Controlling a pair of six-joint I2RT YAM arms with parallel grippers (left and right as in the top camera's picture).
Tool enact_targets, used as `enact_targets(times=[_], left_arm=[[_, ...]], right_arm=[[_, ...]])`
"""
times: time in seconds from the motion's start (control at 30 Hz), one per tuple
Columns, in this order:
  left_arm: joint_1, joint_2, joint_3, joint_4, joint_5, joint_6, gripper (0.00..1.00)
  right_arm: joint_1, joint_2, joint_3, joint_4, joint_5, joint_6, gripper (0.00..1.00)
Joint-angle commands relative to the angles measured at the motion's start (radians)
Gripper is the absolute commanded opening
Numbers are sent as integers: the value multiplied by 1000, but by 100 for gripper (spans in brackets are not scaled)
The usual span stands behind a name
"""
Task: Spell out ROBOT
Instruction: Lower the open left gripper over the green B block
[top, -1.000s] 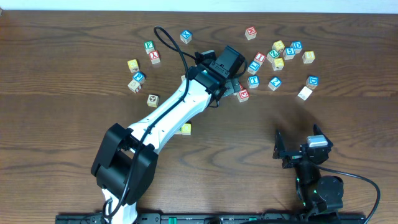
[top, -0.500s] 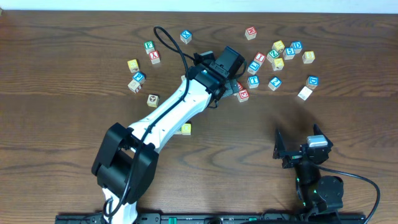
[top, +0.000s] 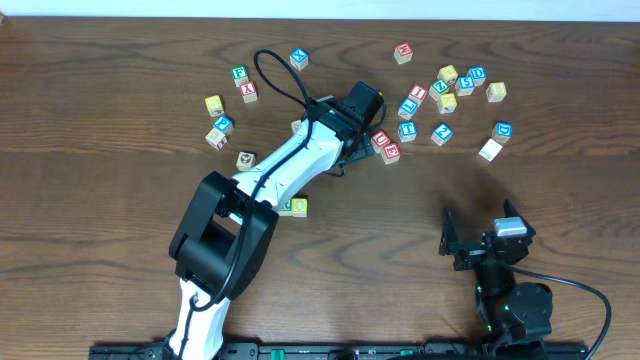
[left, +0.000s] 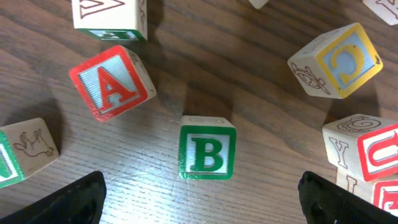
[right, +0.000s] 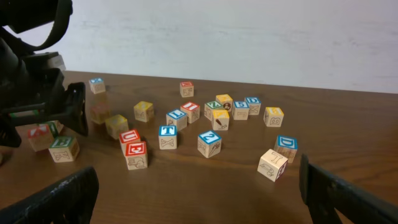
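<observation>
fingers (left: 74, 199) on the left arm are wide open, one each side of the green b block (left: 207, 152). go straight down, squeeze its flat sides, miss the red a block (left: 112, 83) nearby.

Green B block (left: 207, 152) lies face up, square-on, apart from its neighbours.

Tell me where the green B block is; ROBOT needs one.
Left wrist view, centre: the green B block lies just ahead of the open left pincer, red A block to its upper left, yellow C block upper right.
</observation>
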Motion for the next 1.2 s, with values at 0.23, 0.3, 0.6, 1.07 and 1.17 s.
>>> enact_targets(times=[0.23, 0.3, 0.6, 1.07, 1.17], left_arm=[[10, 42, 15, -2, 5, 13, 96], [10, 50, 15, -1, 5, 13, 96], [20, 71, 15, 16, 5, 13, 95], [46, 71, 7, 42, 29, 87, 90], [47, 71, 6, 61, 61, 119, 90]], right_arm=[[-6, -5, -1, -4, -3, -11, 99], [-6, -5, -1, -4, -3, -11, 99], [-6, -5, -1, -4, -3, -11, 99], [-6, -5, -1, -4, -3, -11, 99], [-6, -5, -1, -4, -3, -11, 99]])
